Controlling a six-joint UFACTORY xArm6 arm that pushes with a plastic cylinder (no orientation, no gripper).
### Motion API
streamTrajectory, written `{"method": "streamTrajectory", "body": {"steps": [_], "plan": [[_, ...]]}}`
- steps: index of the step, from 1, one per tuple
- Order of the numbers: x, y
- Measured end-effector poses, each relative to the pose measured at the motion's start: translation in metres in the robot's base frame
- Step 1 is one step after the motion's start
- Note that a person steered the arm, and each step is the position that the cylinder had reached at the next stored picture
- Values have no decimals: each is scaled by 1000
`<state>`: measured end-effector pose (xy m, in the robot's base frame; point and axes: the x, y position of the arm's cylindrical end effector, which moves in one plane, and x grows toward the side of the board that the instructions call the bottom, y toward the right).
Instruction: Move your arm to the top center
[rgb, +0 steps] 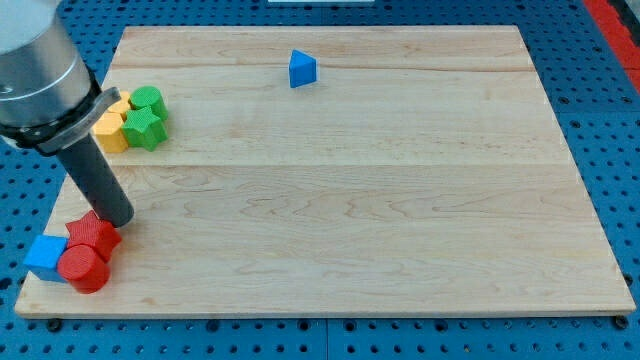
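My tip (118, 220) rests on the wooden board (350, 200) at the view's lower left, touching the upper edge of a red block (92, 235). A red cylinder (82, 268) and a blue cube (45, 256) sit just below and left of it. A blue triangular block (302, 69) stands alone near the view's top centre, far from the tip. A cluster at the upper left holds a green round block (147, 100), a green star-shaped block (144, 128) and two yellow blocks (110, 130), partly hidden by the arm.
The arm's grey body (35, 70) fills the view's upper left corner and covers part of the yellow blocks. A blue perforated table (610, 120) surrounds the board on all sides.
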<state>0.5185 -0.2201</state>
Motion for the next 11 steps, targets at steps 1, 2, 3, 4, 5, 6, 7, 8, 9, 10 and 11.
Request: {"method": "streamTrajectory", "body": {"steps": [1,2,3,4,5,6,7,8,9,10,11], "plan": [[0,-11],[0,-15],[-6,31],[-28,139],[-77,252],[-147,335],[-233,362],[-306,330],[-327,266],[-317,245],[-282,233]]}}
